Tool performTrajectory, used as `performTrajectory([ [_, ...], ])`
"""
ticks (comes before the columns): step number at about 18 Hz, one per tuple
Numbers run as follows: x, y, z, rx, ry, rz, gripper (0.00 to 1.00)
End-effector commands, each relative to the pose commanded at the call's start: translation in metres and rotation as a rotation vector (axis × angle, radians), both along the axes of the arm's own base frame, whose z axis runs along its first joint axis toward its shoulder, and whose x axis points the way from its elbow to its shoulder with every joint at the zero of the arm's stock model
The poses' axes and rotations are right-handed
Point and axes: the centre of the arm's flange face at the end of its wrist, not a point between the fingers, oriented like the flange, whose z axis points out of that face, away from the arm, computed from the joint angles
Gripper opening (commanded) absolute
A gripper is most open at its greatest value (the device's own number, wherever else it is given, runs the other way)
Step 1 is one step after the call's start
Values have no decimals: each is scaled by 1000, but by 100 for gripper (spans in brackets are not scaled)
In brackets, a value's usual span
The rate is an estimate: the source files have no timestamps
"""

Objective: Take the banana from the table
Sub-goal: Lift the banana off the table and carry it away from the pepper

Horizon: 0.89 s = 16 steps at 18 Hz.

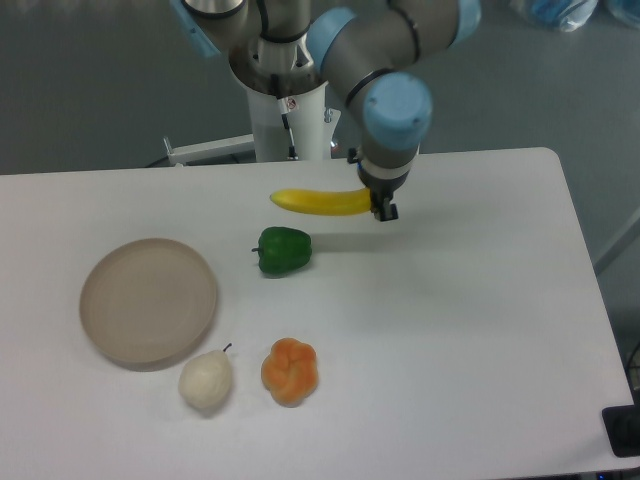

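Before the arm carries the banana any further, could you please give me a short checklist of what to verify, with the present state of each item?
1. Grip: the gripper is shut on the banana's right end: ok.
2. Lift: the banana hangs roughly level, with its shadow falling apart from it on the table, so it seems clear of the surface: ok.
3. Balance: it is held at one end, the long part sticking out to the left; it might swing: not ok.
4. Clearance from the green pepper: apart, nearer the camera: ok.
5. How firmly the jaws hold it: cannot tell.
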Motion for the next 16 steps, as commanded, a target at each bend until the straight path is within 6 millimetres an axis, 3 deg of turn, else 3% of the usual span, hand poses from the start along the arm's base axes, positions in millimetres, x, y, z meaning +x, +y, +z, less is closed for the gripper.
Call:
performTrajectory([
  [5, -19, 33, 13, 39, 19, 206, 16],
  [8, -41, 55, 22, 53, 51, 299, 15],
  [11, -64, 69, 18, 71, 73, 419, 13],
  [13, -77, 79, 4, 100, 102, 453, 13],
  [16, -89, 78, -5, 107, 116, 453, 10],
])
